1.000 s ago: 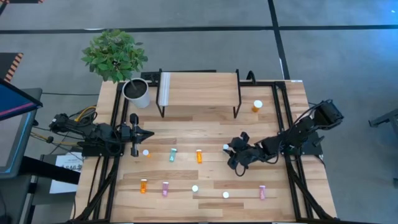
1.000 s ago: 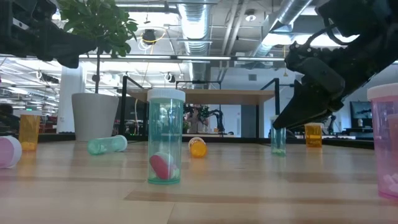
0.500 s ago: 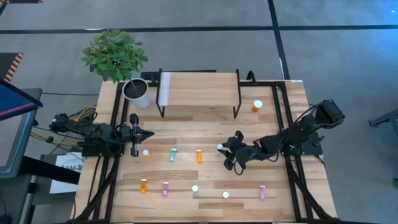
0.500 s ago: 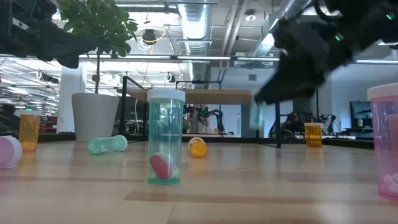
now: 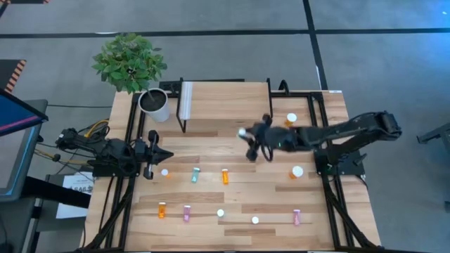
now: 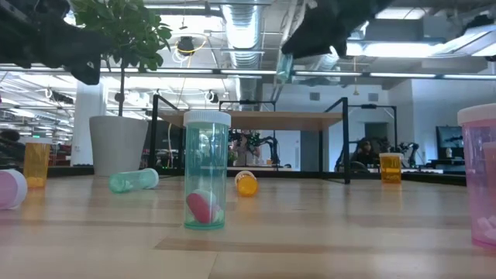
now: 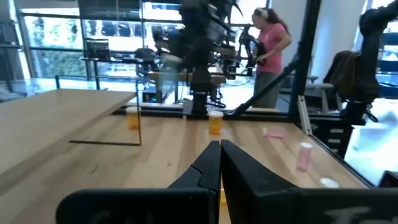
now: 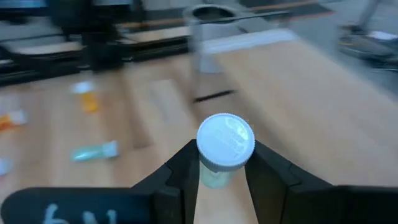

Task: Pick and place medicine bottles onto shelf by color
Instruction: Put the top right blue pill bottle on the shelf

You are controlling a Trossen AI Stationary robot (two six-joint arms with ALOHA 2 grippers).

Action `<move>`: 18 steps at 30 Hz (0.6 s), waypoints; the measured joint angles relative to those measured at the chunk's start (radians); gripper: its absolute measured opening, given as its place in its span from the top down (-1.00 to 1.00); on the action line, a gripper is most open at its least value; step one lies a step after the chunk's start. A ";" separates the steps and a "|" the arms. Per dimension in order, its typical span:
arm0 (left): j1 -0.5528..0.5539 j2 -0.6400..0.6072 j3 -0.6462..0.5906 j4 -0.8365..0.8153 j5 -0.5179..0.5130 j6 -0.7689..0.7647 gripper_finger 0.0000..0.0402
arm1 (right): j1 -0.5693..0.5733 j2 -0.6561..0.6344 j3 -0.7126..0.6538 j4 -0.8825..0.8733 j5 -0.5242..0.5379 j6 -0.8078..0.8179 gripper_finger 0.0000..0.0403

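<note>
table [image 5: 309, 204] | right hand [image 5: 247, 135] grips bottle [image 8: 225, 146] | contents unclear

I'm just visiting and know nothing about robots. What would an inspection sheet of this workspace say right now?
Surface: wooden slatted table, bottles scattered over it.
Job's things: shelf top bare; teal bottle held; others standing or lying on the table, such as an orange bottle on its side.
Clutter: potted plant at the far left corner.
Grippers: right gripper raised near the shelf, shut on the teal bottle; left gripper shut, waiting at the left edge.
Cables: bundle behind the left arm.
Surroundings: person standing beyond the table.
</note>
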 joint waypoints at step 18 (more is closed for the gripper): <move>0.000 0.000 0.000 0.018 -0.001 0.043 1.00 | -0.577 0.040 0.159 -0.146 -0.219 -0.110 0.31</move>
